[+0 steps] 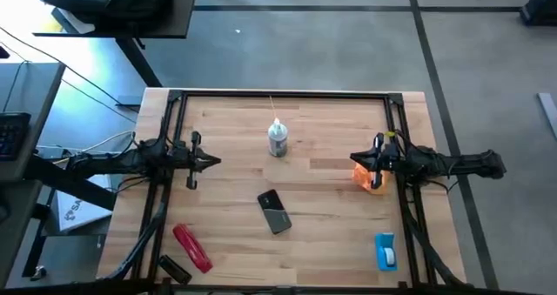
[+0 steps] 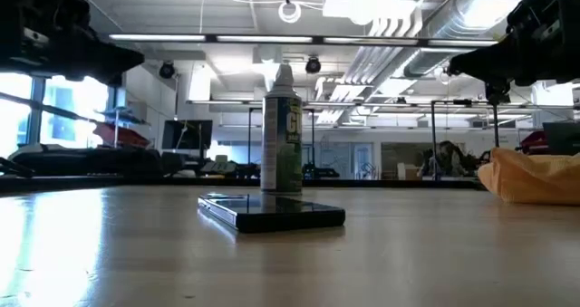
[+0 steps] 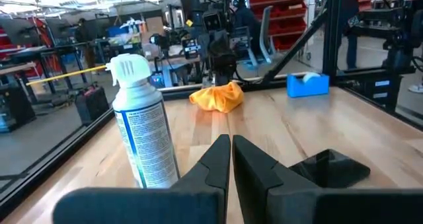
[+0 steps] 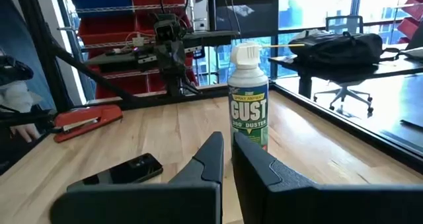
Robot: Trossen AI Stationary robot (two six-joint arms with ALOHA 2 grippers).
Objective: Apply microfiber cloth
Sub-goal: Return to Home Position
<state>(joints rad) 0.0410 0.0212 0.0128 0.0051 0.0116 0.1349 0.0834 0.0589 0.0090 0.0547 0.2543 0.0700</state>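
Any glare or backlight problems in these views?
Low view: ceiling lights behind leave the spray can and phone backlit. Right wrist view: bright windows behind. High view: table evenly lit. Left wrist view: cloth well lit.

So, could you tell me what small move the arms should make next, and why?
Probably just settle into rest. The right gripper hangs over the microfiber cloth, which lies loose on the table, and its jaws are shut and empty. The left gripper sits at its own side, also shut, and the phone lies free.
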